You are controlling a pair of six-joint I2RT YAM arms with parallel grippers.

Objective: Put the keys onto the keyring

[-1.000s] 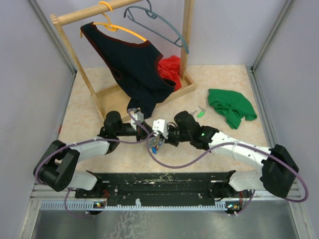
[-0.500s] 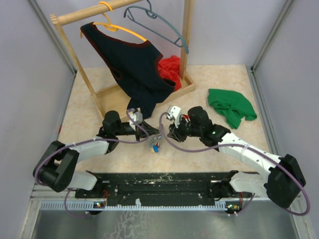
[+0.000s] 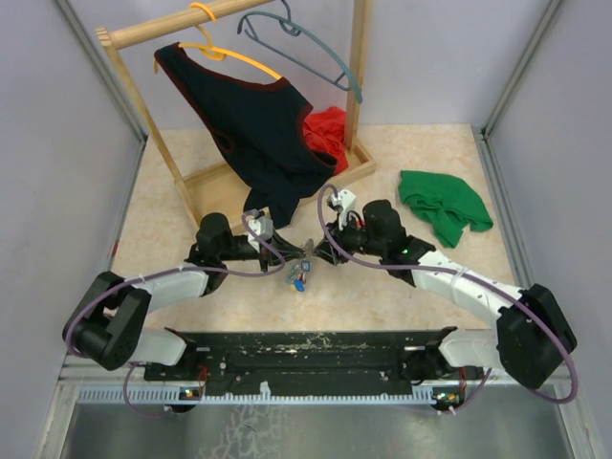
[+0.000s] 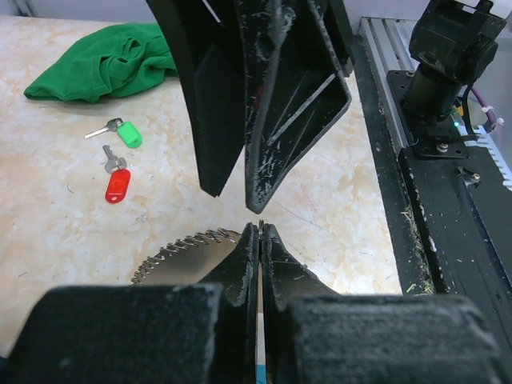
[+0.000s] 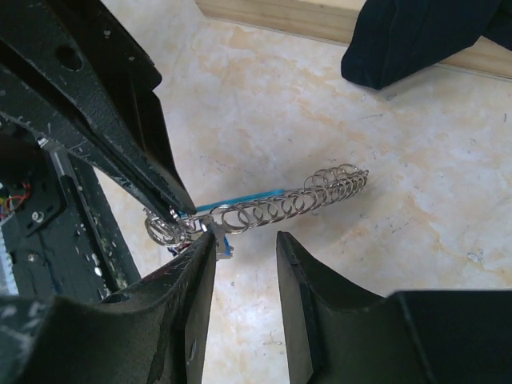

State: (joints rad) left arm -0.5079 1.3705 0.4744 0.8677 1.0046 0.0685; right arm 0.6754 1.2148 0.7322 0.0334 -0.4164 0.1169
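Observation:
The keyring point(image 3: 301, 266) hangs well above the table between the two grippers. It is a silver wire coil point(image 5: 296, 200) with a light-blue band point(image 5: 240, 198) behind it. My left gripper point(image 4: 260, 230) is shut on its small ring end point(image 5: 164, 228), and the coil point(image 4: 180, 246) sticks out to its left. Small blue and yellow keys point(image 3: 298, 280) dangle under it. My right gripper point(image 5: 244, 250) is open just below the coil, with its left finger point(image 5: 196, 268) beside the ring cluster. A green-capped key point(image 4: 122, 132) and a red-capped key point(image 4: 117, 186) lie loose on the table.
A wooden clothes rack point(image 3: 206, 186) stands at the back with a dark garment point(image 3: 253, 124), hangers and a red cloth point(image 3: 325, 129). A green cloth point(image 3: 442, 206) lies at the right. A black rail point(image 4: 448, 208) runs along the near edge.
My right gripper has let go at the keyring, opened, and swung back and right while turning its wrist. The left gripper has kept its hold in place.

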